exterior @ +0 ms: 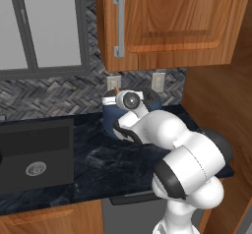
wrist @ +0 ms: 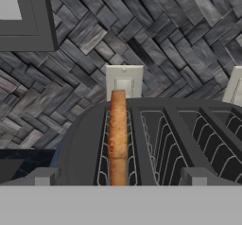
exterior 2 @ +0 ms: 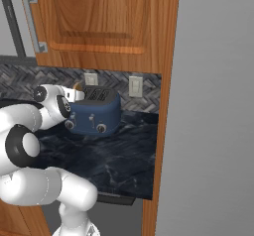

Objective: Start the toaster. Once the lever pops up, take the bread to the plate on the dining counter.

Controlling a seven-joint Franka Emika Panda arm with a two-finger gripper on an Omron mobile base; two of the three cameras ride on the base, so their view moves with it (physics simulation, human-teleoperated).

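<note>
The dark-blue toaster (exterior 2: 94, 115) stands on the black worktop against the tiled wall, partly hidden behind my arm in the left base view (exterior: 110, 116). The bread (wrist: 117, 134), a golden-brown slice seen edge-on, stands upright in the toaster's leftmost slot and pokes a little above it (exterior 2: 77, 86). My gripper (wrist: 118, 177) hovers just above the toaster's top, open. Its two fingertips (wrist: 43, 177) stand wide apart with the bread's slot between them and touch nothing. The plate and the dining counter are out of view.
A black sink (exterior: 37, 152) is set into the worktop to the left. Two wall outlets (exterior 2: 135, 86) sit behind the toaster. A wooden upper cabinet (exterior: 167, 21) hangs overhead, and a tall wooden side panel (exterior 2: 163, 106) bounds the worktop on the right.
</note>
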